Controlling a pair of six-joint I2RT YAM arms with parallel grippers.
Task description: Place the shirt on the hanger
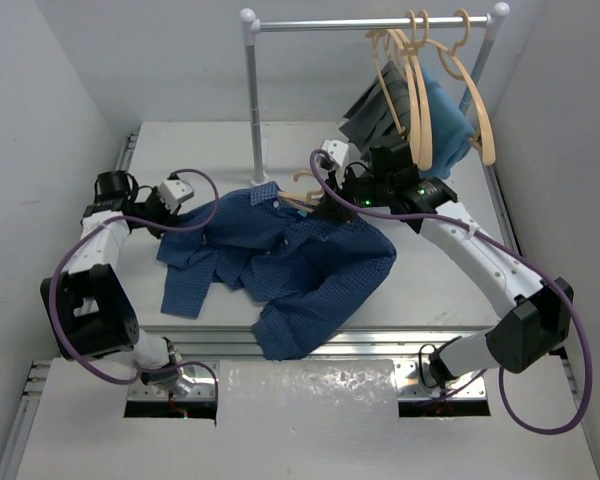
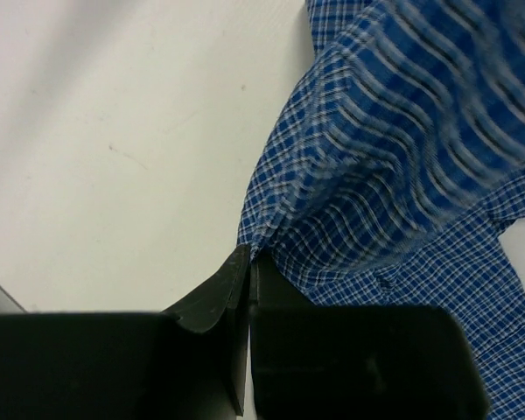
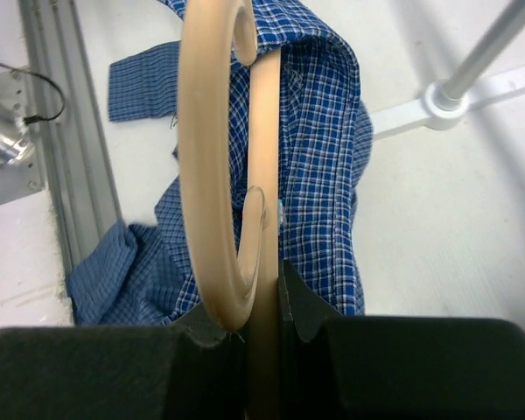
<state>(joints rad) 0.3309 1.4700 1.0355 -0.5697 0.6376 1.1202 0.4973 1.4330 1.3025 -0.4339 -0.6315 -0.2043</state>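
A white worktop [image 1: 430, 290] fills a plain alcove closed in by a left wall [image 1: 40, 120], a back wall [image 1: 160, 60] and a right wall [image 1: 570, 120], all matt white. Aluminium track [image 1: 128, 155] borders the worktop's left side, and more runs along its near edge. A clothes rail stands toward the back. Its silver crossbar [image 1: 320, 24] is carried on upright posts, and the left post [image 1: 254, 100] rises from a white foot [image 3: 444, 98] on the worktop. A pale glossy panel [image 1: 305, 395] lies in front of the near edge. The light is soft and even.
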